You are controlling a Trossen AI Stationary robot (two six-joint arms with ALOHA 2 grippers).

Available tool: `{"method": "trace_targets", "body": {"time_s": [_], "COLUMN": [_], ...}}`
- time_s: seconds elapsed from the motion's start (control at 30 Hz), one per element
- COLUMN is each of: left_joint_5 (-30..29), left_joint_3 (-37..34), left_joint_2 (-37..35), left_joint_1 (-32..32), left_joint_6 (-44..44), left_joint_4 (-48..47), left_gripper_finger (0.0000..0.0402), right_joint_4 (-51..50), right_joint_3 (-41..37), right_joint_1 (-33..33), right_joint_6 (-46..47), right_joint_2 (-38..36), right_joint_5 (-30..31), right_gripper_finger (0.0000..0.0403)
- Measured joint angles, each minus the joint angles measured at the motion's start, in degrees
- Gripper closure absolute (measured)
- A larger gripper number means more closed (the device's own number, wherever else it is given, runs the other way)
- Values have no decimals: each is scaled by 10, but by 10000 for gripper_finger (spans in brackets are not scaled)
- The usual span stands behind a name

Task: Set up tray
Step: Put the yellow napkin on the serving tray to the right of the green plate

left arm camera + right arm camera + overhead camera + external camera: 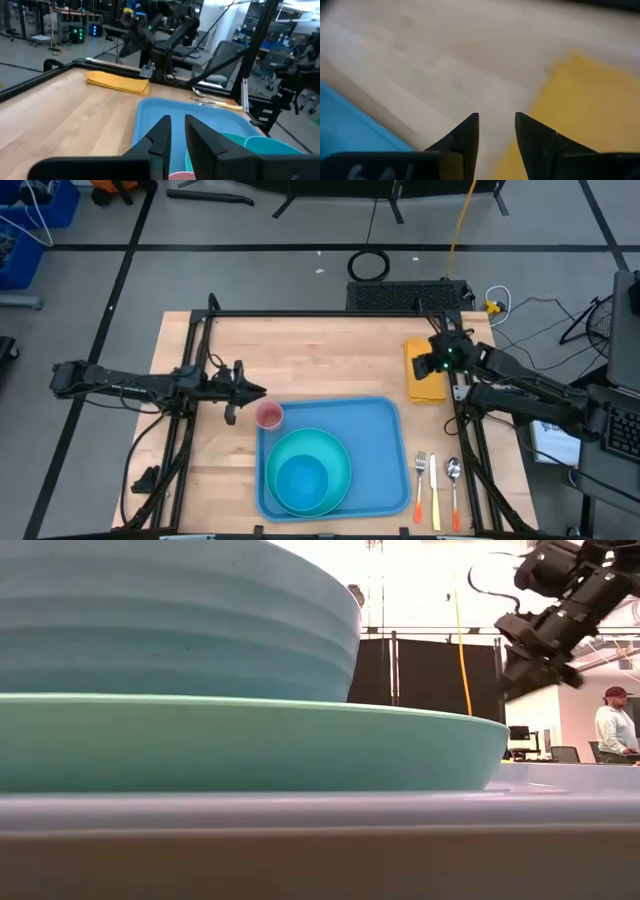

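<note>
Right gripper [432, 366], fingers apart and empty, hovers over the napkin's [424, 382] edge; tray [385, 442] lies beside, toward the left arm

Blue rimmed tray [378, 442] flat near table's front edge

A light wooden table [320, 355] carried everything; the tray [385, 450] lay flat on its near middle; a pink cup [268, 415] stood just at the tray's far left corner; a yellow napkin [424, 383] lay toward the far right; a fork [420, 485], knife [435, 490] and spoon [454, 485] lay side by side right of the tray.
</note>
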Motion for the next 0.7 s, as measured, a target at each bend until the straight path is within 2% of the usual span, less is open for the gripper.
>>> {"method": "trace_targets", "body": {"time_s": [0.27,0.37,0.5,0.7], "left_joint_5": [27,26,19,0], "left_joint_3": [-7,-7,-7,-26], "left_joint_2": [-24,-23,-35,-111], "left_joint_1": [-23,-31,-32,-32], "left_joint_6": [7,26,28,20], "left_joint_4": [-22,-44,-39,-46], "left_gripper_finger": [344,344,344,344], "right_joint_4": [-236,-223,-221,-179], "right_joint_3": [-1,0,0,0], "right_joint_1": [-5,-1,7,10], "right_joint_6": [76,103,110,109], "right_joint_2": [-29,-50,-67,-80], "right_joint_5": [-7,-33,-33,-35], "right_gripper_finger": [287,288,292,293]}}
